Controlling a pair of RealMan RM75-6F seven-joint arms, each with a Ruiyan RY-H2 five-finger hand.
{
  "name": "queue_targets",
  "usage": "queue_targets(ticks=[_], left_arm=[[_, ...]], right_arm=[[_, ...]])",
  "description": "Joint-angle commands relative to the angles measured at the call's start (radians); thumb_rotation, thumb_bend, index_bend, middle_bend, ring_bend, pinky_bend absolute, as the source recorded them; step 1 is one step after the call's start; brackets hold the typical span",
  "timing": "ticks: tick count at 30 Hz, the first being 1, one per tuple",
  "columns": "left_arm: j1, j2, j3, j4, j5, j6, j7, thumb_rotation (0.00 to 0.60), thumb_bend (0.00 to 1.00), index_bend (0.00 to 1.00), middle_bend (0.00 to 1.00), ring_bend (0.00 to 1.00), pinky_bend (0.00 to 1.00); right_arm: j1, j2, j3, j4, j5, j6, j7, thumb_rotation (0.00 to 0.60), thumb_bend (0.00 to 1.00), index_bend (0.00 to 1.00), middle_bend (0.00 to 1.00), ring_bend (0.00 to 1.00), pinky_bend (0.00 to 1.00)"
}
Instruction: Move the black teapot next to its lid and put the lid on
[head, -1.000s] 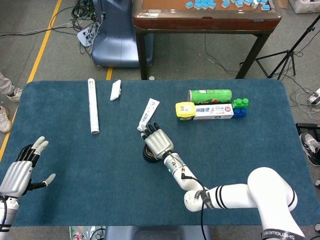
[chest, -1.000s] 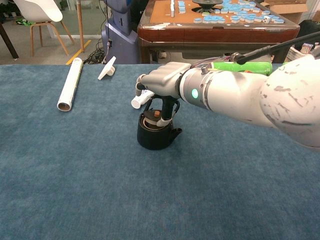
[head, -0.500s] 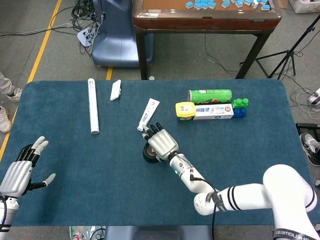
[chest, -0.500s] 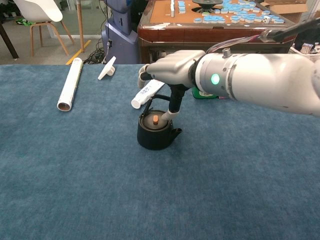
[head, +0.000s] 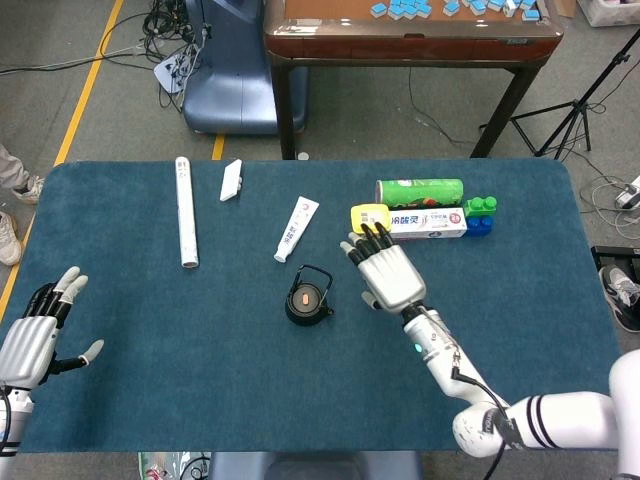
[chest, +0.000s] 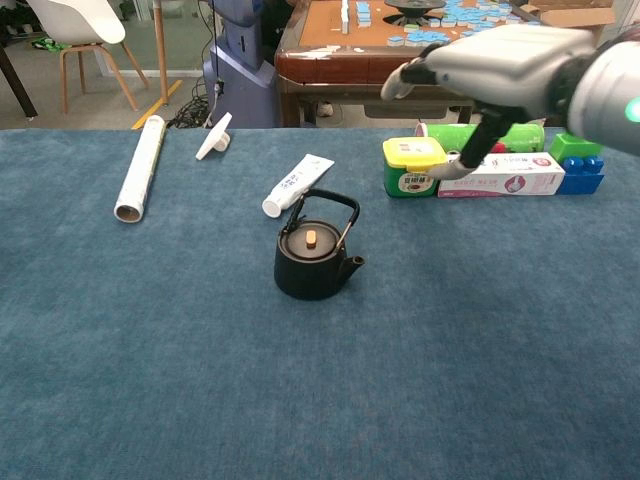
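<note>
The black teapot (head: 307, 300) (chest: 313, 260) stands upright mid-table, its handle raised and its spout toward the right in the chest view. Its lid (chest: 310, 239), black with a small orange knob, sits on the pot's opening. My right hand (head: 387, 273) (chest: 496, 67) hovers open to the right of the pot, clear of it, fingers spread and empty. My left hand (head: 38, 329) is open at the table's left edge, far from the pot, and shows only in the head view.
A white toothpaste tube (head: 297, 227) lies just behind the pot. Farther left are a white roll (head: 185, 211) and a small white piece (head: 231, 179). At the back right sit a yellow-lidded tin (chest: 409, 165), a toothpaste box (chest: 500, 175), a green can (head: 420, 190) and green and blue blocks (head: 480, 215).
My right hand let go of the lid, which now rests on the teapot, and rose away to the right. The left hand shifted slightly.
</note>
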Motion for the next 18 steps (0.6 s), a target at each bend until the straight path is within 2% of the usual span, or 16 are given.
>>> queue_targets(ticks=[1,8,11,14,18], left_arm=[[0.000,-0.009,-0.003,0.013,0.003,0.007,0.011,0.571,0.24,0.00,0.00,0.00,0.01],[0.002,-0.015,-0.001,0.030,0.009,0.013,0.010,0.580,0.24,0.00,0.00,0.00,0.01],[0.003,-0.019,0.000,0.034,0.015,0.019,0.015,0.584,0.24,0.00,0.00,0.00,0.01],[0.006,-0.025,0.004,0.035,0.024,0.025,0.030,0.588,0.24,0.00,0.00,0.00,0.01],[0.011,-0.034,0.009,0.034,0.033,0.038,0.053,0.590,0.24,0.00,0.00,0.00,0.01]], right_arm=[[-0.093,0.082,-0.054,-0.041,-0.093,0.078,0.066,0.600,0.25,0.15,0.16,0.00,0.06],[-0.272,0.226,-0.130,-0.060,-0.189,0.199,0.172,0.600,0.25,0.15,0.16,0.00,0.06],[-0.338,0.285,-0.160,-0.059,-0.216,0.215,0.230,0.600,0.25,0.15,0.16,0.00,0.06],[-0.394,0.328,-0.184,-0.054,-0.249,0.233,0.260,0.600,0.25,0.15,0.17,0.00,0.06],[-0.467,0.338,-0.200,-0.027,-0.302,0.276,0.283,0.600,0.25,0.15,0.16,0.00,0.06]])
